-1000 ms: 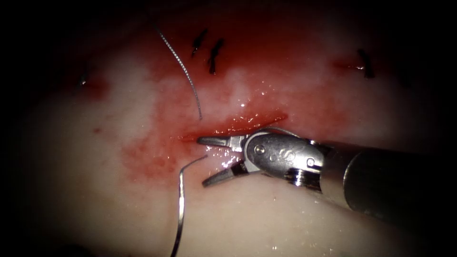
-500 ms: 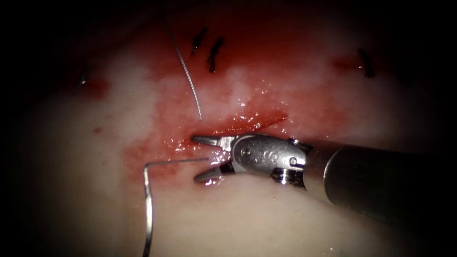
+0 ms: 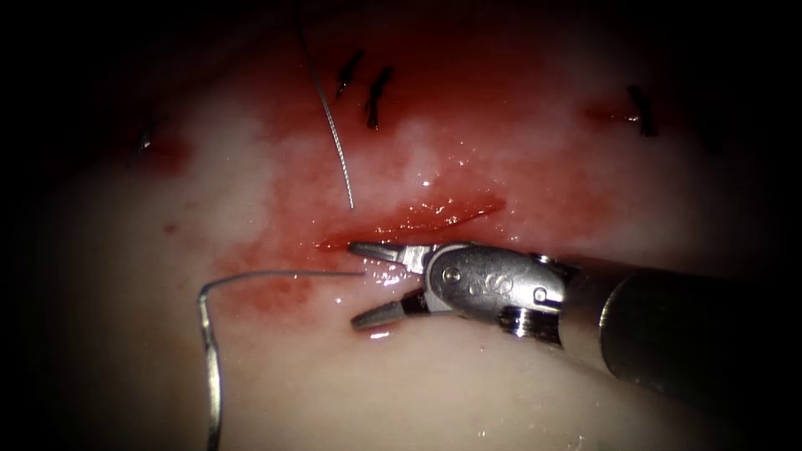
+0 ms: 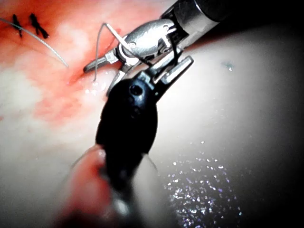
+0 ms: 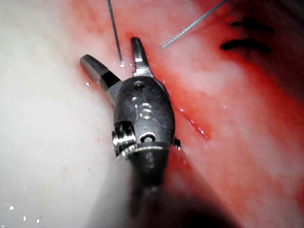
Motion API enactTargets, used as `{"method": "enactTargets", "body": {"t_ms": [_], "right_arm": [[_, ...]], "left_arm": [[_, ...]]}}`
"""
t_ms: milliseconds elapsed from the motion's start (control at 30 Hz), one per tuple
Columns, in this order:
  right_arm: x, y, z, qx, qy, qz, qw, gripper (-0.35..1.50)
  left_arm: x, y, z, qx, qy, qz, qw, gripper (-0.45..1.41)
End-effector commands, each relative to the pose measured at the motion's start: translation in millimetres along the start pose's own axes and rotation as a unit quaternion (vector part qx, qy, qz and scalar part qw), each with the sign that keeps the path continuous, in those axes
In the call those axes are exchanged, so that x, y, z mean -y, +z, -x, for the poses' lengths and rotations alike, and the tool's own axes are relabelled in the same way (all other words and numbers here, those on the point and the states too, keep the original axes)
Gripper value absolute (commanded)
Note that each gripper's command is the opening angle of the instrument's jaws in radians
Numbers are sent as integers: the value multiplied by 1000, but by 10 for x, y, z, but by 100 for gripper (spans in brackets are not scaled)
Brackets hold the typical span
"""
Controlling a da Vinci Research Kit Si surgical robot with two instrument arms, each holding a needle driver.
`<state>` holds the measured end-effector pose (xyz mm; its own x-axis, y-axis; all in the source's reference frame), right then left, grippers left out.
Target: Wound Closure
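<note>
- The right tool (image 3: 353, 284) came in from the right and lay low over the tissue (image 3: 468, 392), just below the cut (image 3: 418, 219).
- Its jaws stood wide apart and held nothing. The upper jaw pointed at the left end of the cut, almost touching its lower lip. The lower jaw rested over paler tissue further down.
- The thread (image 3: 284, 273) came out of the tissue right in the gap between those two jaw tips, close to them but not gripped. From there it ran leftward across the red fluid (image 3: 276, 294) to a sharp bend.
- Past the bend a thicker, brighter length, which I took for the needle (image 3: 209, 367), ran down and out of sight. It lay clear of the tissue, well to the lower left of the cut and well away from the right tool.
- A second length of thread entered the tissue just above the left end of the cut and climbed up and away, passing beside two dark stitches (image 3: 376, 98).
- In the left wrist view, the left tool (image 4: 183, 62) sat in front of the right one. The needle ran straight into its jaws, which looked closed on it. I could not tell where along the curve they held it.
</note>
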<state>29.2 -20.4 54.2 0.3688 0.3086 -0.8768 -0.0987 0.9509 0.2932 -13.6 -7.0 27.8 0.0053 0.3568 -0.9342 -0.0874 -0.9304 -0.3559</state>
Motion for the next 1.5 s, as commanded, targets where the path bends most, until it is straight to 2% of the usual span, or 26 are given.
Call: {"method": "enactTargets", "body": {"t_ms": [33, 133, 200, 233, 267, 300, 500, 667, 733, 867, 1167, 1333, 1500], "right_arm": [[2, 11, 5, -2, -1, 0, 1000, 76], [2, 14, 13, 4, -7, -1, 1000, 73], [3, 18, 19, 8, -11, -1, 1000, 57], [3, 19, 21, 11, -12, -1, 1000, 42], [4, 21, 25, 14, -15, -2, 1000, -8], [4, 21, 27, 17, -17, -3, 1000, -35], [1, 16, 27, 40, -11, 41, 998, -35], [9, 8, 23, 47, -1, 47, 998, -35], [19, 4, 20, 51, -1, 36, 998, -35], [47, -5, 7, 48, -1, 18, 999, -35], [112, -25, -42, 39, 2, -14, 999, -35], [144, -28, -72, 29, 7, -32, 999, -35], [160, -23, -92, 21, 8, -44, 999, -35]], "left_arm": [[0, 6, 7, 1, -1, -1, 1000, -45], [-1, 6, 6, 3, -1, -4, 1000, -45], [-2, 6, 5, 5, -1, -6, 1000, -45], [-2, 6, 5, 4, -1, -6, 1000, -45], [-3, 6, 4, 4, -1, -6, 1000, -45], [-4, 6, 3, 4, 2, -5, 1000, -45], [-5, 5, 1, 5, 7, -6, 1000, -45], [-1, 3, 4, 1, 13, -9, 1000, -45], [4, 1, 8, -5, 19, -12, 1000, -45], [9, -1, 23, 0, 46, -50, 998, -45], [-7, -16, 66, 28, 70, -104, 992, -45], [-12, -26, 72, 23, 75, -129, 988, -45], [-5, -32, 68, 25, 75, -162, 984, -45]]}}
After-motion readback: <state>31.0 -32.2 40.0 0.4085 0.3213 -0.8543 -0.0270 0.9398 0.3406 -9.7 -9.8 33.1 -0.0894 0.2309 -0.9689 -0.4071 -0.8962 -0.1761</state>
